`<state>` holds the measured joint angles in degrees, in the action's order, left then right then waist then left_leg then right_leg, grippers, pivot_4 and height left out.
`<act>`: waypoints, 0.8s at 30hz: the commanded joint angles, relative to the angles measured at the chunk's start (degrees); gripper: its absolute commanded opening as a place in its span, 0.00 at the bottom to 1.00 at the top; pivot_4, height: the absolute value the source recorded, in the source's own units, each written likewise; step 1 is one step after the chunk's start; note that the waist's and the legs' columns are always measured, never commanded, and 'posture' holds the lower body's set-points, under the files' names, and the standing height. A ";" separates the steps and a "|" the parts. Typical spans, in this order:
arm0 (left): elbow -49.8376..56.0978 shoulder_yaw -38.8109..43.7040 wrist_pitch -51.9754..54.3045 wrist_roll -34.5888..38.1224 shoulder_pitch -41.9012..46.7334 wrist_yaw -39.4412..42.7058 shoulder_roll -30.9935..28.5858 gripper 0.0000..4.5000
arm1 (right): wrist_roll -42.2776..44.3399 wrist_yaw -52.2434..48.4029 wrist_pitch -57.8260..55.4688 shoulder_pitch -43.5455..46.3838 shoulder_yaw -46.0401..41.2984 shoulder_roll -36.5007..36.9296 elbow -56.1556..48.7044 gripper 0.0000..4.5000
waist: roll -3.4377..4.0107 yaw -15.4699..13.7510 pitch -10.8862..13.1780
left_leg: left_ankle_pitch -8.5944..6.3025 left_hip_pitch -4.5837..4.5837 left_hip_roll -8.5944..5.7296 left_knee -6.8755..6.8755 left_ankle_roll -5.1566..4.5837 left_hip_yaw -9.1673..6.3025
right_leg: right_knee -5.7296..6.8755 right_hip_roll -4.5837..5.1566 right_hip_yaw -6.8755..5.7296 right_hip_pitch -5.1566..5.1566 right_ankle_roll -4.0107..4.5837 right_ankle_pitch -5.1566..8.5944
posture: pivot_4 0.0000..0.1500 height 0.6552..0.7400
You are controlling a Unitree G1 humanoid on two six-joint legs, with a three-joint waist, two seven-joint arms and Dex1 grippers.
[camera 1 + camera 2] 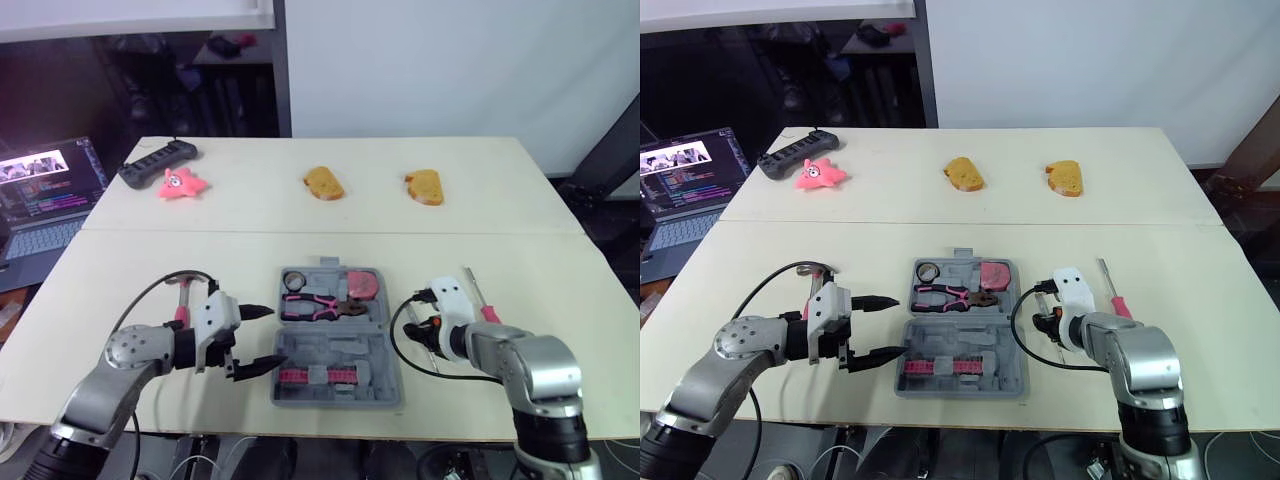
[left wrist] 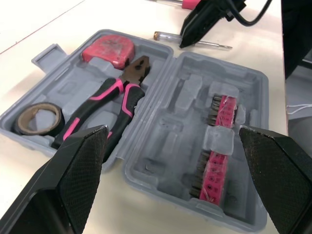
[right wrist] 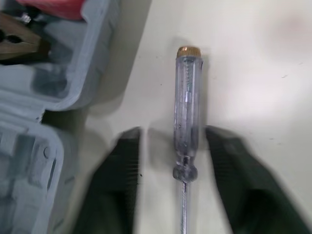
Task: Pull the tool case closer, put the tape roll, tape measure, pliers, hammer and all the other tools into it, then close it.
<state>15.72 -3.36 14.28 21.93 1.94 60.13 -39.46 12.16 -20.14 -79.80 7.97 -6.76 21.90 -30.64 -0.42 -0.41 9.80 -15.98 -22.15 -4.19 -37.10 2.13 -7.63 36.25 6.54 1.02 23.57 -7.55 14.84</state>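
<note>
Screwdriver lies between right jaws, open, ungripped. Left jaws open, empty, at tool case edge.

The tool case is matt grey plastic; the screwdriver handle is clear glossy plastic, brass-capped.

Head stereo looks down; wrists near tool case.

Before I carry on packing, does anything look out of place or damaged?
Nothing damaged or spilled. Odd ones out: two brown bread slices and a pink starfish toy on the far table, unrelated to the open grey plastic tool case.
</note>
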 commanded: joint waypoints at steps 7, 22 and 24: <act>-0.15 1.49 -0.20 1.00 1.41 1.66 -0.74 1.00 | -1.32 2.75 24.80 -16.40 0.15 -3.50 -10.05 0.82 | 0.01 0.82 -0.01 | 0.00 0.07 0.03 0.01 0.00 0.02 | 0.01 -0.03 0.01 -0.04 -0.01 0.00 | 1.00 1.00; -1.87 1.84 -0.24 0.67 3.93 3.08 -1.33 1.00 | -4.16 6.80 35.97 -16.87 4.39 -6.70 4.77 0.82 | 0.05 1.18 0.01 | 0.00 0.17 0.04 0.05 0.00 0.00 | 0.01 -0.05 0.04 -0.11 0.01 0.01 | 1.00 1.00; -1.79 2.02 -0.34 0.71 3.68 3.10 -1.42 1.00 | -4.28 6.59 35.77 -17.17 5.23 -6.44 5.31 0.70 | 0.05 1.19 0.01 | 0.00 0.18 0.04 0.05 0.00 -0.01 | 0.01 -0.05 0.04 -0.12 0.00 0.01 | 1.00 1.00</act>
<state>13.32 -2.86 14.55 21.97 5.32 63.06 -40.16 7.98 -13.37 -44.36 -8.62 -2.41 15.39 -25.19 -0.37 0.78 9.81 -15.98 -21.97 -4.15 -37.05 2.13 -7.64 36.26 6.48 1.06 23.45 -7.54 14.85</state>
